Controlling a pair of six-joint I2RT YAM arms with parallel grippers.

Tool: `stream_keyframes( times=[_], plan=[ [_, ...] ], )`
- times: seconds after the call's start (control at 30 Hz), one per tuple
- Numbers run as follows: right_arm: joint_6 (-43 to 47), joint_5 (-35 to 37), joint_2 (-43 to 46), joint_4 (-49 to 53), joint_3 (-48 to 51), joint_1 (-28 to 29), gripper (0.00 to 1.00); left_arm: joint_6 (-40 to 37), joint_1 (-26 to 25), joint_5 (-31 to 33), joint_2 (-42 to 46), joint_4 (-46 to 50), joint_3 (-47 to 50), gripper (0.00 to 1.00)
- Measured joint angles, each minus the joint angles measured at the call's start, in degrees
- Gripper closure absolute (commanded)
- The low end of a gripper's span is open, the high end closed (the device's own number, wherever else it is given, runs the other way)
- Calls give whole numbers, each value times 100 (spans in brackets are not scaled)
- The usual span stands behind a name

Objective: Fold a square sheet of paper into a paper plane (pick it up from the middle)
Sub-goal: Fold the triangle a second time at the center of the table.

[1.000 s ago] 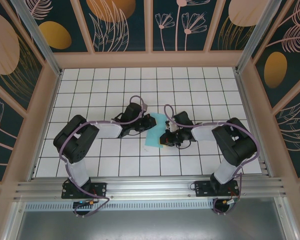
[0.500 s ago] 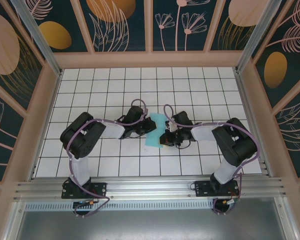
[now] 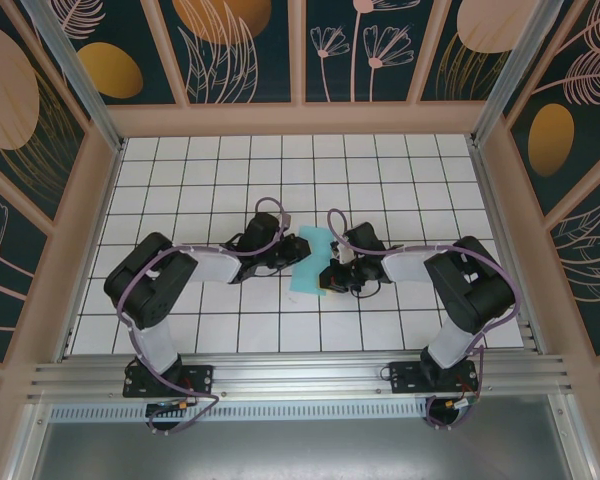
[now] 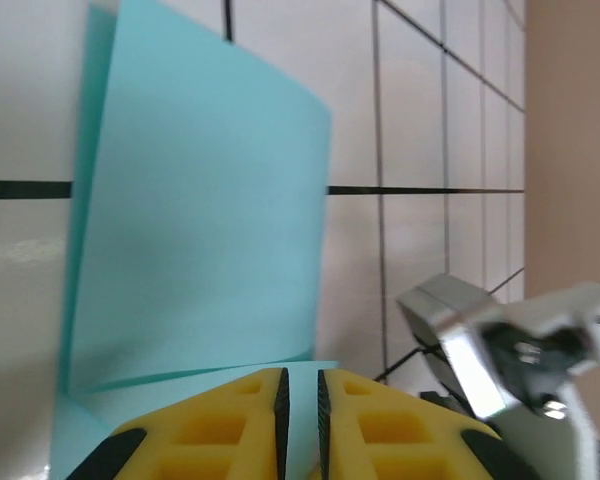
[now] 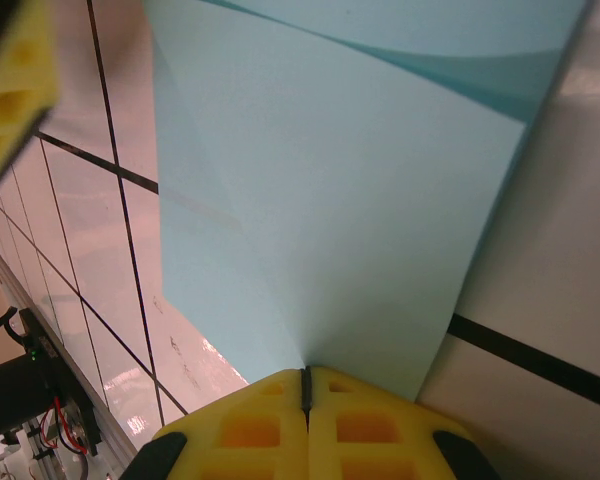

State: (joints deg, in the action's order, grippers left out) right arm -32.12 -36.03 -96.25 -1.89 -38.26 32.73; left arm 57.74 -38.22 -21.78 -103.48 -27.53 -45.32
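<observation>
Square sheet of paper (image 3: 312, 256), folded, is noted on the desk (image 3: 180, 170) between both arms, long axis far-to-near. Right end effector (image 5: 305, 382) is clamped on its near corner. Left end effector (image 4: 300, 388) is barely parted at the left edge; grip cannot be told. Layered folds are resolved by the wrist views; from above the sheet reads flat.

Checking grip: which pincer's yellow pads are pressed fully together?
The right pincer: its pads meet, pinching the cyan sheet; the left pincer shows a slit.

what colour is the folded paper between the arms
Plain light turquoise; the square sheet of paper shows best in the right wrist view.
</observation>
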Motion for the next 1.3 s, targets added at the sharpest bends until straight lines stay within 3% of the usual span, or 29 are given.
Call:
stream_keyframes(
  times=[0.43,0.8,1.3],
  plan=[
    [-9,13,9,2,0,2,100,157,-96,-293,-675,-365,15,88],
    [-17,151,142,-31,101,37,100,260,-96,-131,-691,-332,7,93],
    [-15,149,713,-74,693,31,99,258,-118,-74,-686,-225,-48,92]
  ],
)
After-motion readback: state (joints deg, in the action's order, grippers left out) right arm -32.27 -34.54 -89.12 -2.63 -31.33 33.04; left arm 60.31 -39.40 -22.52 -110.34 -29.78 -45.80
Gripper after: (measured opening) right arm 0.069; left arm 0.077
